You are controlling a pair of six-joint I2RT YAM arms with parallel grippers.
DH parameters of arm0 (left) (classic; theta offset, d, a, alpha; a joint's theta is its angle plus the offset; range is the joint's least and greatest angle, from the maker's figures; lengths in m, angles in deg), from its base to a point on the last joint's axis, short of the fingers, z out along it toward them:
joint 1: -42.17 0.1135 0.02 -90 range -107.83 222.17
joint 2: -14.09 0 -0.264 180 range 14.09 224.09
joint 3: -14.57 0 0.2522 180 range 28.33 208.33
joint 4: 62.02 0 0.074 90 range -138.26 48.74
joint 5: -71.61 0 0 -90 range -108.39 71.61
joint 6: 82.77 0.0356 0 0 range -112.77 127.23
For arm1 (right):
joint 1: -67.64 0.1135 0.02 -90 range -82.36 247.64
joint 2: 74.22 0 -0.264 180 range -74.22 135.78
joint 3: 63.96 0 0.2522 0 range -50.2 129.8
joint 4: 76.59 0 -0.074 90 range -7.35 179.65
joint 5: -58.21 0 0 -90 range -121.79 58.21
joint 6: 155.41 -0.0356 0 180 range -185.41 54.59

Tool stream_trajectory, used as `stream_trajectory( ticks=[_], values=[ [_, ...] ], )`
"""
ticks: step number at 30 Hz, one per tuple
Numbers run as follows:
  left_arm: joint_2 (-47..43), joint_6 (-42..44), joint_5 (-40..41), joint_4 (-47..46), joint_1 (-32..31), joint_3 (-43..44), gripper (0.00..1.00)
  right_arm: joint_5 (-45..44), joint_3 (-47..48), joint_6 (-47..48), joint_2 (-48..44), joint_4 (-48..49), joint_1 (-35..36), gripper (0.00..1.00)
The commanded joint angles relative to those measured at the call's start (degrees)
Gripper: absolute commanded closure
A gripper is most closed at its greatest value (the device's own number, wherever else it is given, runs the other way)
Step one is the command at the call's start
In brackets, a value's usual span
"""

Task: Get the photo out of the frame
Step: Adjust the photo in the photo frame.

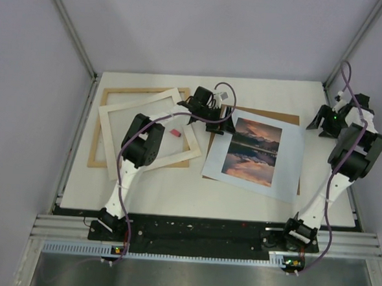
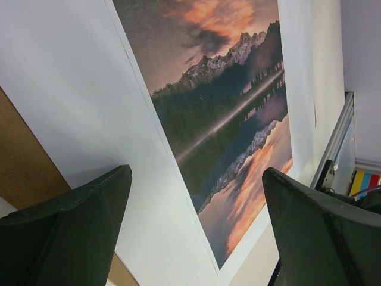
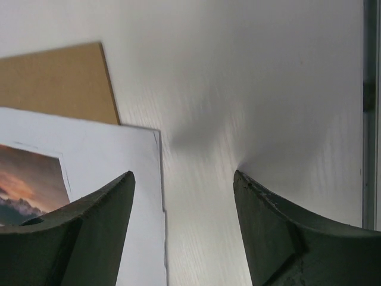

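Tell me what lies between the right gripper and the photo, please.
Only bare white table. The right wrist view shows the right gripper open above it, just beside the edge of the photo.

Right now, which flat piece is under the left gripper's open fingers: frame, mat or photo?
The photo, the only sheet with a printed sunset, lying on the brown board; frame and mat lie farther left.

place: robot lab test cell | enclosure: plain pale walls (image 1: 217, 28) held by aluminium posts (image 1: 72, 25) | bench: white table (image 1: 239, 204), aluminium rail (image 1: 62, 229) along its near edge | rig: left arm (image 1: 139, 146) and right arm (image 1: 352, 159) bolted to a black base plate (image 1: 199, 229), purple cables (image 1: 346, 75) running along them
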Motion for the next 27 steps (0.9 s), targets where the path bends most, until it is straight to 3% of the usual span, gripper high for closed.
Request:
stream_trajectory(
  ticks=[1, 6, 7, 8, 9, 22, 27],
  values=[
    [-1.0, 2.2, -1.4, 3.4, 0.4, -0.2, 0.02, -8.1, 4.0, -2.3, 6.1, 2.0, 4.0, 0.32],
    [-0.3, 2.3, -2.0, 5.3, 1.0, 1.5, 0.02, -10.6, 11.8, -1.7, 9.1, -3.2, 6.0, 0.30],
    [-0.3, 2.2, -2.2, 5.2, 1.3, 1.5, 0.02, -8.6, 12.4, -1.9, 9.5, -4.1, 5.9, 0.26],
    [-0.6, 2.2, -2.0, 5.1, 1.6, 1.5, 0.02, -8.4, 12.5, -2.2, 9.2, -5.0, 6.0, 0.12],
    [-1.1, 2.0, -2.2, 4.9, 2.1, 1.4, 0.02, -8.5, 11.9, -2.1, 8.3, -5.2, 6.2, 0.11],
    [-11.7, 2.3, -5.0, 5.3, 7.2, -1.6, 0.01, -8.8, -9.8, 3.8, -7.9, -6.0, 6.4, 0.13],
    [-15.3, 7.8, 0.0, 10.8, 7.1, -3.4, 0.02, -8.1, -18.4, 5.7, -10.9, -5.4, 6.5, 0.13]
  ],
)
